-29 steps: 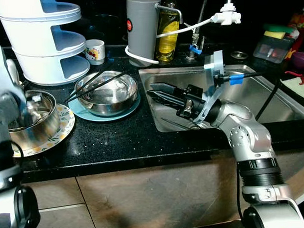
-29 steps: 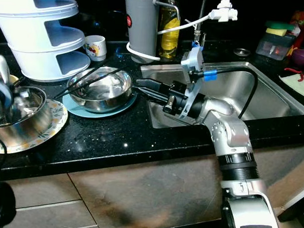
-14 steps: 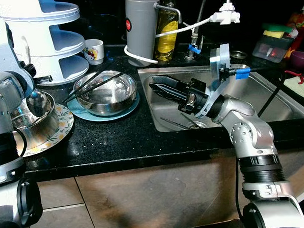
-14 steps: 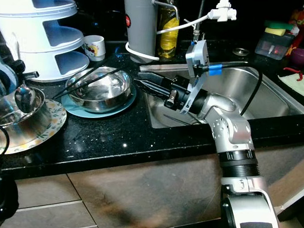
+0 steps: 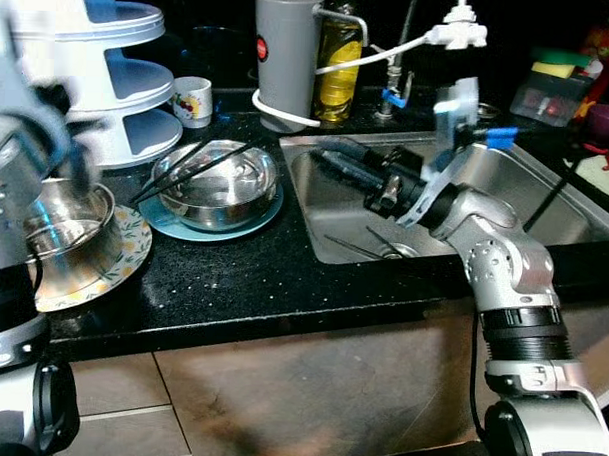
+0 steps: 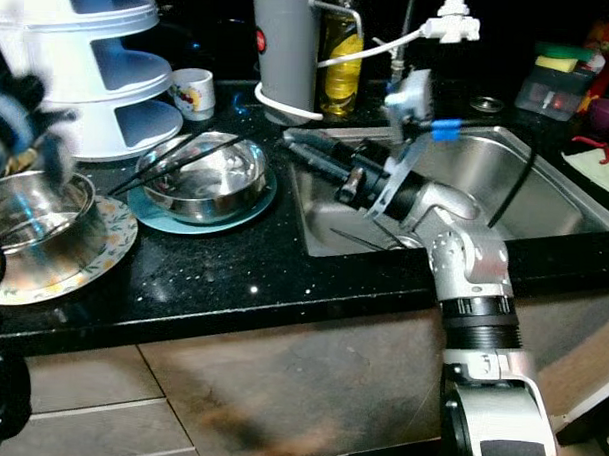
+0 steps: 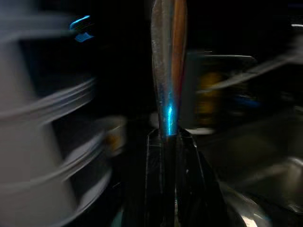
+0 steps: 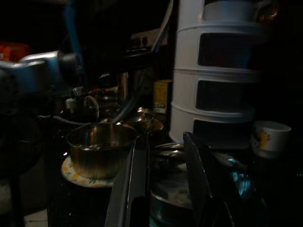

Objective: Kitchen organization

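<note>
From the head cameras, the blurred left gripper (image 6: 32,143) hangs over the steel bowl on the flowered plate (image 5: 69,235) at the left end of the black stone countertop (image 5: 242,286); it appears to carry a slim utensil, though the blur hides the grip itself. The right gripper (image 5: 332,161) reaches across the far-left corner of the steel sink (image 5: 546,186), pointing toward the second steel bowl on the blue plate (image 5: 218,180), across which dark chopsticks (image 5: 186,169) lie; a white tiered rack (image 5: 109,81) stands at the back edge of the counter.

In the left wrist view, the fingers are closed on the handle of a shiny metal spoon (image 7: 168,71), which stands straight up out of the grip; everything else there is smeared.

In the right wrist view, the two black fingers (image 8: 196,165) stand narrowly parted with nothing between them, aimed at the bowl on the blue plate.

The step in hand is probably carrying the spoon toward the sink or rack; doing it well would mean keeping the clamp firm, the handle upright and the swing slow, clear of the bowl rim and rack; the right arm should give way.
</note>
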Motion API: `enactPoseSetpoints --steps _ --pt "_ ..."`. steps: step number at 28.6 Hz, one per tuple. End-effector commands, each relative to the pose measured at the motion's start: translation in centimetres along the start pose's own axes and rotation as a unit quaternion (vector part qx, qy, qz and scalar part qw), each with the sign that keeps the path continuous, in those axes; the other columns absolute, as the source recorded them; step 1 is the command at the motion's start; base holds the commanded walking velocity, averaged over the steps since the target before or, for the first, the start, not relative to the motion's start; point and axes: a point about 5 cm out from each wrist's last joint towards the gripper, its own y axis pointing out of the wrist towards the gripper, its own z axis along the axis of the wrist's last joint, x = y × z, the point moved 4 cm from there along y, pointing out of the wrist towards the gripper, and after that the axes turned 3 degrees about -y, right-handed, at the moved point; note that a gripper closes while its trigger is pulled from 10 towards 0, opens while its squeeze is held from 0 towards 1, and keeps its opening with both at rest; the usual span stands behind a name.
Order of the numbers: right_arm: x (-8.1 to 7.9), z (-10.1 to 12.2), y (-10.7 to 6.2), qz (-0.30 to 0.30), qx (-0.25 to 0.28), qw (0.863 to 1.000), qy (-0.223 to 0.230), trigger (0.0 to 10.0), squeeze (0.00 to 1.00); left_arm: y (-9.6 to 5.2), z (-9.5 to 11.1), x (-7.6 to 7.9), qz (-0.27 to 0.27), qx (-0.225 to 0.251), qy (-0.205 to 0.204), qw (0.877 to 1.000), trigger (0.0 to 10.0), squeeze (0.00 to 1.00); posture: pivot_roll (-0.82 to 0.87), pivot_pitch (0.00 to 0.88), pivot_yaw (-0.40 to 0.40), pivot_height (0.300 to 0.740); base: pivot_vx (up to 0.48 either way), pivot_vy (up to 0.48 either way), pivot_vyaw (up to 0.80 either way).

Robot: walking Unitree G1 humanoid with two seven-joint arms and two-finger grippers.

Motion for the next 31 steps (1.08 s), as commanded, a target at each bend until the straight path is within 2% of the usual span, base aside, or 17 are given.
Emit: enactPoseSetpoints --steps 1,3,5,6,7,9,10,11,13,15,17,20,23,27,29,30,31 --pt "0.6 0.9 -0.3 -0.019 0.020 1.000 -0.008 10.0 0.00 -0.1 -0.7 2.8 -0.074 -0.001 0.014 0.997 0.0 0.00 0.04 0.170 -0.001 0.740 0.000 0.000 0.00" --pt "0.8 1.2 -0.7 -0.028 0.025 0.999 -0.008 10.0 0.00 0.0 -1.2 2.7 -0.075 -0.011 0.021 0.997 0.0 0.00 0.04 0.170 -0.001 0.740 0.000 0.000 0.00" --pt "0.9 1.5 -0.9 -0.031 0.027 0.999 -0.007 10.0 0.00 0.3 -1.6 0.8 -0.021 -0.026 0.040 0.999 0.0 0.00 0.04 0.170 -0.001 0.740 0.000 0.000 0.00" --pt "0.9 1.5 -0.9 -0.032 0.028 0.999 -0.007 10.0 0.00 0.5 -2.2 -0.8 0.026 -0.047 0.040 0.998 0.0 0.00 0.04 0.170 0.006 0.740 0.000 0.000 0.00" --pt "0.9 1.5 -0.9 -0.032 0.028 0.999 -0.007 10.0 0.00 0.5 -2.2 -0.8 0.026 -0.047 0.040 0.998 0.0 0.00 0.04 0.170 0.006 0.740 0.000 0.000 0.00" --pt "0.9 1.4 -0.9 -0.033 0.028 0.999 -0.006 10.0 0.00 0.1 -3.5 -4.0 0.117 -0.092 0.035 0.988 0.0 0.00 0.04 0.170 0.006 0.740 0.000 0.000 0.00" --pt "0.9 1.4 -0.9 -0.033 0.028 0.999 -0.006 10.0 0.00 0.1 -3.5 -4.0 0.117 -0.092 0.035 0.988 0.0 0.00 0.04 0.170 0.006 0.740 0.000 0.000 0.00" --pt "0.9 1.4 -0.9 -0.032 0.028 0.999 -0.005 10.0 0.00 -0.7 -4.9 -6.3 0.184 -0.134 0.022 0.973 0.0 0.00 0.04 0.170 0.006 0.740 0.000 0.000 0.00" --pt "0.8 1.3 -0.8 -0.029 0.027 0.999 -0.002 10.0 0.00 -2.7 -6.5 -9.3 0.275 -0.180 0.005 0.944 0.0 0.00 0.04 0.170 0.006 0.740 0.000 0.000 0.00" --pt "0.8 1.3 -0.8 -0.029 0.027 0.999 -0.002 10.0 0.00 -2.7 -6.5 -9.3 0.275 -0.180 0.005 0.944 0.0 0.00 0.04 0.170 0.006 0.740 0.000 0.000 0.00" --pt "0.7 1.2 -0.7 -0.026 0.026 0.999 0.000 10.0 0.00 -4.0 -6.9 -10.6 0.311 -0.187 0.004 0.932 0.0 0.00 0.04 0.167 0.002 0.740 0.000 0.000 0.00" --pt "0.4 1.0 -0.6 -0.020 0.023 1.000 0.005 10.0 0.00 -5.1 -8.0 -11.2 0.327 -0.207 0.005 0.922 0.0 0.00 0.04 0.166 -0.003 0.740 0.000 0.000 0.00" --pt "0.2 0.9 -0.5 -0.014 0.023 1.000 0.009 10.0 0.00 -5.4 -8.5 -11.5 0.337 -0.213 0.006 0.917 0.0 0.00 0.04 0.165 -0.004 0.740 0.000 0.000 0.00" --pt "0.0 0.8 -0.5 -0.011 0.022 1.000 0.010 10.0 0.00 -5.5 -8.5 -11.5 0.341 -0.209 0.005 0.917 0.0 0.00 0.04 0.163 -0.005 0.740 0.000 0.000 0.00" --pt "-0.1 0.8 -0.4 -0.009 0.023 1.000 0.011 10.0 0.00 -4.8 -7.4 -11.6 0.347 -0.171 0.001 0.922 0.0 0.00 0.04 0.161 -0.005 0.740 0.000 0.000 0.00" --pt "-0.1 0.8 -0.4 -0.009 0.023 1.000 0.011 10.0 0.00 -4.8 -7.4 -11.6 0.347 -0.171 0.001 0.922 0.0 0.00 0.04 0.161 -0.005 0.740 0.000 0.000 0.00" --pt "0.0 0.8 -0.3 -0.011 0.024 1.000 0.009 10.0 0.00 -4.1 -6.3 -11.5 0.339 -0.140 -0.001 0.930 0.0 0.00 0.04 0.159 -0.004 0.740 0.000 0.000 0.00"
